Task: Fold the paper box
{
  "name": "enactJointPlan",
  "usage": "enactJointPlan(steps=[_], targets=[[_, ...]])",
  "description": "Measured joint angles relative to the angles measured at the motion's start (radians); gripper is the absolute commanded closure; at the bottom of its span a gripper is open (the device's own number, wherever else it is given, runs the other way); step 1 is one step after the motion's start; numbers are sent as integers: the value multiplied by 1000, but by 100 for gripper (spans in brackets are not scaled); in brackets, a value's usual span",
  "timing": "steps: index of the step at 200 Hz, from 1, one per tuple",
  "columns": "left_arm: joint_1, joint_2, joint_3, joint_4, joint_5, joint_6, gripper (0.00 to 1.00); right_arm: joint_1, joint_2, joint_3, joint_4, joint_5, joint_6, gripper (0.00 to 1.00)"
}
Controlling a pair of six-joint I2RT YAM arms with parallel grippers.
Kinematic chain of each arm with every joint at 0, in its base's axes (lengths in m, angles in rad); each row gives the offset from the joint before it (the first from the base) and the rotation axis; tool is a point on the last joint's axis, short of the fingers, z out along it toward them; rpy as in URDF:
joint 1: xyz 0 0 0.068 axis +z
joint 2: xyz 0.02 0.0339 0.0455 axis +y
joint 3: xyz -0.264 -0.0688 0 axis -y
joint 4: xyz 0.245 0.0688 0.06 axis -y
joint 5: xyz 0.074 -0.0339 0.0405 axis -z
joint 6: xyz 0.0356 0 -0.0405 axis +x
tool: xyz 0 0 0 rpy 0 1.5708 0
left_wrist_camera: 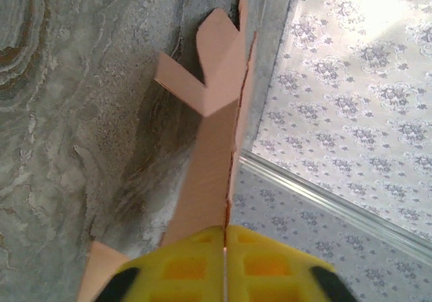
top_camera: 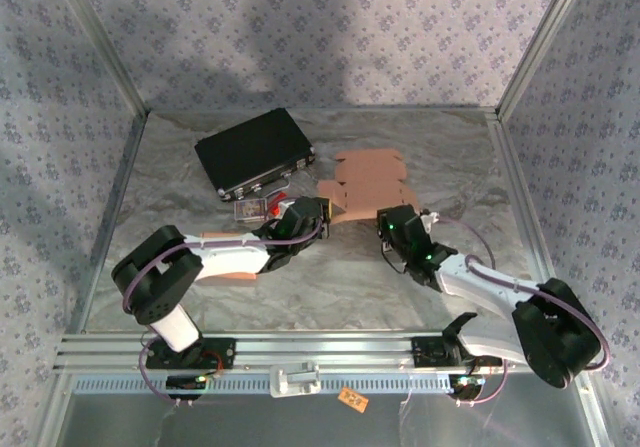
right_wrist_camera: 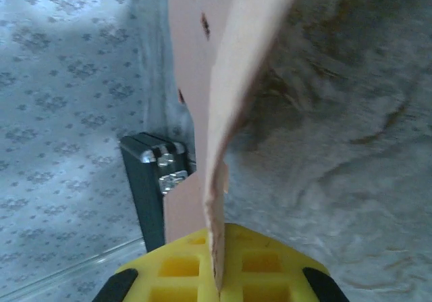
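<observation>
We see the left gripper (left_wrist_camera: 225,242) pinching one edge of the box (top_camera: 366,179) and the right gripper (right_wrist_camera: 217,251) clamped on another edge. The box, flat pinkish card, lies just right of the case (top_camera: 255,153), near edge lifted. One black case, lid closed, its contents hidden from us.

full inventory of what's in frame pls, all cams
paper box: one, pinkish-tan, mostly flat, table centre; another pinkish-tan card piece under the left arm
black case: one, black, closed, back left of the table
clear packet: one, clear, just in front of the case; something red beside it, too small to identify
orange tag: one, orange, on the metal ledge in front of the arm bases
table: one, grey marble-patterned surface
left tool: one, yellow fingers, shut on the paper box
right tool: one, yellow fingers, shut on the paper box
</observation>
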Motion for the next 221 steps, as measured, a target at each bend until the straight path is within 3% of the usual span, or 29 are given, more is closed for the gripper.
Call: enactJointPlan(steps=[18, 41, 66, 109, 139, 169, 193, 221], targets=[[7, -22, -6, -13, 17, -6, 58, -38, -24, 52, -42, -18, -35, 100], [34, -90, -8, -83, 75, 10, 52, -110, -52, 135, -113, -62, -96, 100], [95, -232, -3, -256, 172, 78, 50, -200, -59, 251, -204, -143, -182, 100], [216, -417, 135, -666, 254, 345, 50, -277, -59, 549, -487, -261, -331, 100], [294, -480, 181, -842, 277, 501, 50, -292, -48, 825, -828, -346, -373, 100], [341, -486, 201, -975, 312, 610, 52, -256, -40, 1078, -1246, -353, -328, 100], [363, -462, 238, -1046, 370, 683, 54, -209, -37, 1106, -1399, -375, -253, 100], [372, -356, 345, -1069, 468, 787, 54, -193, 55, 1012, -1371, -397, -195, 100]])
